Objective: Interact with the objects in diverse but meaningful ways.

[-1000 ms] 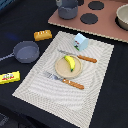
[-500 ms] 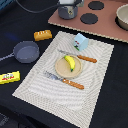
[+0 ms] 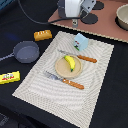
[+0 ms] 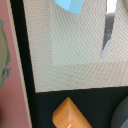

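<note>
- One arm only: its gripper (image 3: 75,21) hangs at the far end of the scene, above the edge where the pink board (image 3: 107,25) meets the mat (image 3: 95,75). Its fingers are too small and blurred in the exterior view, and the wrist view does not show them, so I cannot tell whether the claw is wide or narrow, but it is holding nothing.
- Mat: pale, woven, laid at a slant on the black table (image 3: 115,100).
- Banana (image 3: 70,62): lies on a round tan plate (image 3: 61,71) near the mat's middle.
- Knife (image 3: 80,57): silver blade, orange-brown handle, just beside the plate on its far side. A second utensil (image 3: 65,80) with a like handle lies just beside the plate on its near side; whether it is a fork or a knife is unclear.
- Carton (image 3: 81,41): light blue, on the mat near the far edge, close below the gripper. In the wrist view only a blue corner shows.
- Bread (image 3: 43,35): orange-brown, on the black table just off the mat's corner at the exterior view's left.
- Pot (image 3: 26,51): dark grey, on the table beside the mat, nearer than the bread, its handle pointing to the exterior view's left.
- Packet (image 3: 10,77): flat, yellow with a red mark, on the table nearer than the pot, well apart from the mat.
- Board: carries dark round discs (image 3: 91,19) and a grey bowl (image 3: 122,17) at the exterior view's right.
</note>
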Tool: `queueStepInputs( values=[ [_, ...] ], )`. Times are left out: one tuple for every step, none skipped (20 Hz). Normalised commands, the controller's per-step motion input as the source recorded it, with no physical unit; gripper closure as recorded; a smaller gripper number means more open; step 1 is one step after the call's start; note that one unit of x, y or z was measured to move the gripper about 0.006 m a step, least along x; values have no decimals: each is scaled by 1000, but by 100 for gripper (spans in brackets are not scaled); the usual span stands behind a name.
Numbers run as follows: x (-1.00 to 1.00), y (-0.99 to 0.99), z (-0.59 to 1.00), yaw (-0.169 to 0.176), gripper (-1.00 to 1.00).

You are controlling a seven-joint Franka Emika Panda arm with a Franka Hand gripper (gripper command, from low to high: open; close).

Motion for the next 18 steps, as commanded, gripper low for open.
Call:
queueStepInputs(
  values=[
    [137,-186,-226,167,-100],
    [137,-143,-214,181,-100],
    [151,-129,-174,207,-100],
    [197,-69,-120,223,-100],
    [166,-23,-103,230,-100],
    [189,0,-94,225,-100],
    [260,0,-97,211,-100],
    [260,0,-100,209,-100],
    [297,0,-100,201,-100],
    [371,0,-86,185,-100],
    [526,23,-40,149,-100],
    [531,54,-37,99,-100],
    [534,37,-29,38,-100],
    [489,34,-57,0,-100],
    [511,80,-46,0,-100],
    [540,111,-23,0,-100],
    [566,143,-17,0,-100],
    [537,106,-43,0,-100]
  ],
)
